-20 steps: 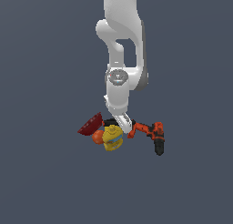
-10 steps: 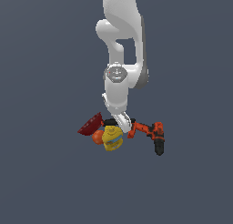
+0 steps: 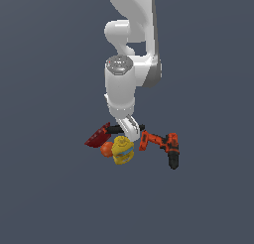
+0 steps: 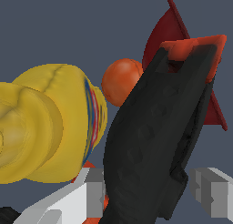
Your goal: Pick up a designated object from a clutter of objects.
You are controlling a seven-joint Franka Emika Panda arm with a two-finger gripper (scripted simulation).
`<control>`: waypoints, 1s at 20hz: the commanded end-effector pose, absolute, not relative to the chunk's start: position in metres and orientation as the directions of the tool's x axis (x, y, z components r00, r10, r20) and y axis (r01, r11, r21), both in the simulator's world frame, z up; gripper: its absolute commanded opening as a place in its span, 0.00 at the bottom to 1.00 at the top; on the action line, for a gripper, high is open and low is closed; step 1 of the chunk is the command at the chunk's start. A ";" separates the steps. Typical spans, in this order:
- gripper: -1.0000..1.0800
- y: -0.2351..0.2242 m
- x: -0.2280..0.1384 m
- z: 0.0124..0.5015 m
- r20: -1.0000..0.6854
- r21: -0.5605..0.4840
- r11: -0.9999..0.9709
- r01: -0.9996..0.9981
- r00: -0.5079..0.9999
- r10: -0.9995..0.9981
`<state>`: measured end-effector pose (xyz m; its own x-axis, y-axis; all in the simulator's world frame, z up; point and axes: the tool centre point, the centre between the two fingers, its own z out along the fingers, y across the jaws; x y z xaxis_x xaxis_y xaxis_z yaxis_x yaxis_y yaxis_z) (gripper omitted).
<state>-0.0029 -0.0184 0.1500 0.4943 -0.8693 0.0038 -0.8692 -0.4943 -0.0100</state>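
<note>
Exterior view: clutter sits mid-frame on the plain grey bench (image 3: 49,198), directly under the white arm (image 3: 121,89), which comes down from 12 o'clock. Taking the yellow lumpy object (image 3: 122,150) as the clock centre: the dark red bowl (image 3: 97,136) is at 10 o'clock, tilted on its edge. The orange ball (image 3: 106,149) is at 9 o'clock, touching the yellow lump. The black rod (image 3: 114,129) is at 12 o'clock, lying roughly level behind the lump, its middle hidden by the end effector (image 3: 131,135). The orange-black drill (image 3: 164,145) is at 3 o'clock, just beside the pile, with its black chuck pointing to 6 o'clock.

Wrist view: the yellow lumpy object (image 4: 45,127) shows its blue band (image 4: 91,114) and fills one side. The orange ball (image 4: 120,81) is behind it, and the bowl (image 4: 170,36) behind that. The black rod (image 4: 150,136) looms very close, its red-orange tip (image 4: 200,44) at the far end. It runs between the two grey fingers (image 4: 88,196) of the end effector (image 4: 150,198). The fingers sit on either side of the rod; cannot tell whether they are pressing it or only straddling it.
</note>
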 end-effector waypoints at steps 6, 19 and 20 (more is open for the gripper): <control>0.00 -0.040 0.020 0.220 0.004 -0.010 -0.493 -0.870 0.493 -0.870; 0.00 -0.075 0.060 0.334 0.002 -0.005 -0.491 -0.871 0.491 -0.871; 0.00 -0.077 0.063 0.341 0.002 -0.004 -0.491 -0.871 0.491 -0.871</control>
<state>0.0585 -0.0738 0.3284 0.4912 -0.8711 0.0017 -0.8711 -0.4912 -0.0043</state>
